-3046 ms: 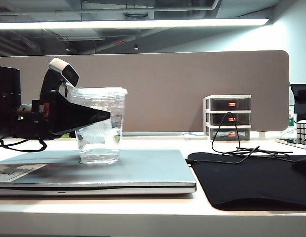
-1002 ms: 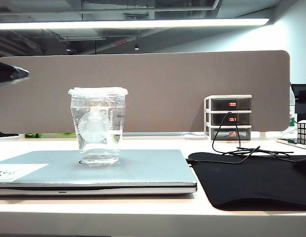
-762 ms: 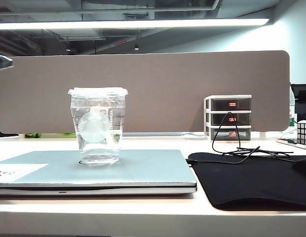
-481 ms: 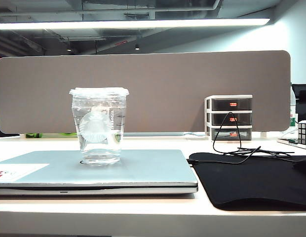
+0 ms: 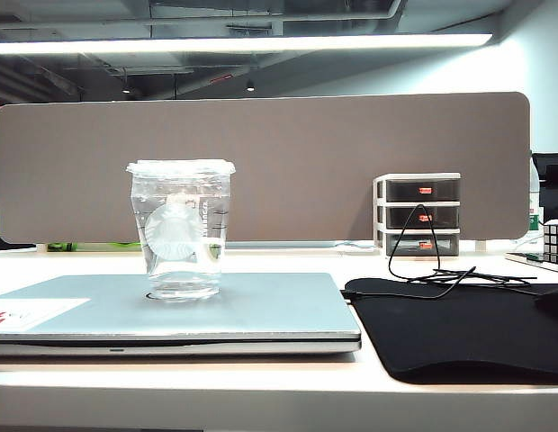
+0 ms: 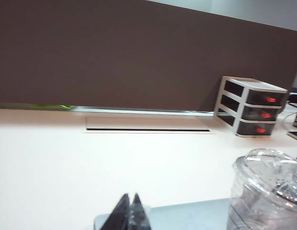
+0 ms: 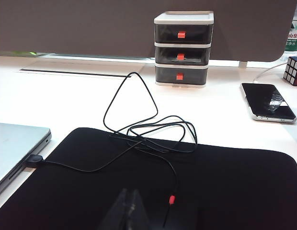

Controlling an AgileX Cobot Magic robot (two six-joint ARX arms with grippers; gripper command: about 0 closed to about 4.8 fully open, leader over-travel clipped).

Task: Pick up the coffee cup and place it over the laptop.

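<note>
The coffee cup (image 5: 180, 229) is standing upright, lid up, on the laptop (image 5: 252, 310). My left jaws (image 6: 129, 213) and right jaws (image 7: 129, 208) are hanging closed, gripping nothing, the cup at my left jaws' three o'clock.

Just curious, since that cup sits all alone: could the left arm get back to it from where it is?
Probably yes. The left gripper, jaws shut, hangs near the coffee cup on the laptop; nothing stands between, though the jaws must open first.

Both wrist views show black pointed fingers (image 6: 128, 213) (glossy, tapering triangular tips).
</note>
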